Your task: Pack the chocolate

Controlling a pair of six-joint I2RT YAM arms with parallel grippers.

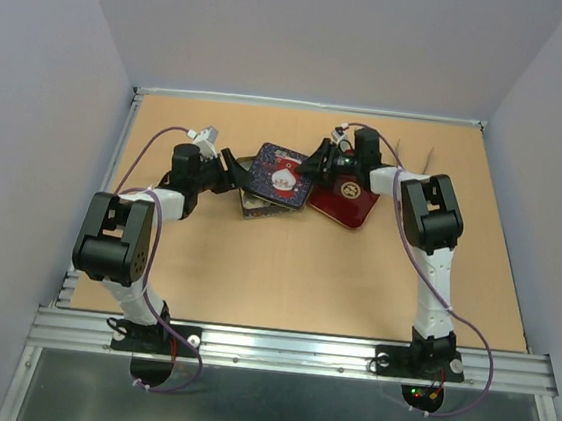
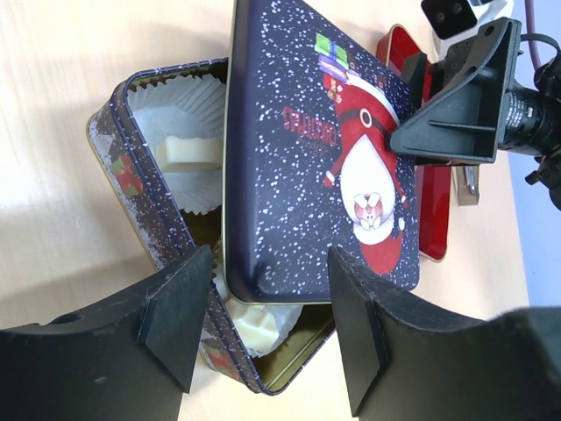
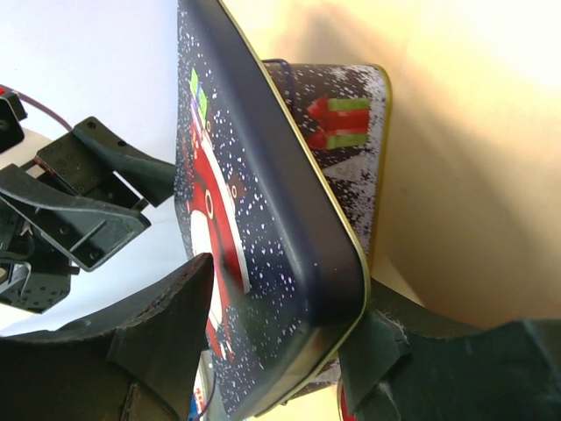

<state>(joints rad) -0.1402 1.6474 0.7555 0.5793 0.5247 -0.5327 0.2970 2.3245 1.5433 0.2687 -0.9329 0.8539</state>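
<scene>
Over the snow-patterned tin (image 2: 149,219), the Santa lid (image 2: 298,175) sits tilted and skewed. The right gripper (image 3: 285,298) pinches it by one edge, apparently to steer it down onto the base. Cream chocolate (image 2: 195,151) lies inside in white paper cups (image 2: 175,105), partly uncovered. The left gripper (image 2: 270,281) stands released astride the tin's near corner, probably to brace it.

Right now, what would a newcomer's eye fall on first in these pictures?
First, the dark blue lid with its Santa picture, which the right gripper holds tilted over the tin. Under it, white chocolate lies in paper cups inside the tin. A red tray lies flat just to the right of the tin.
</scene>
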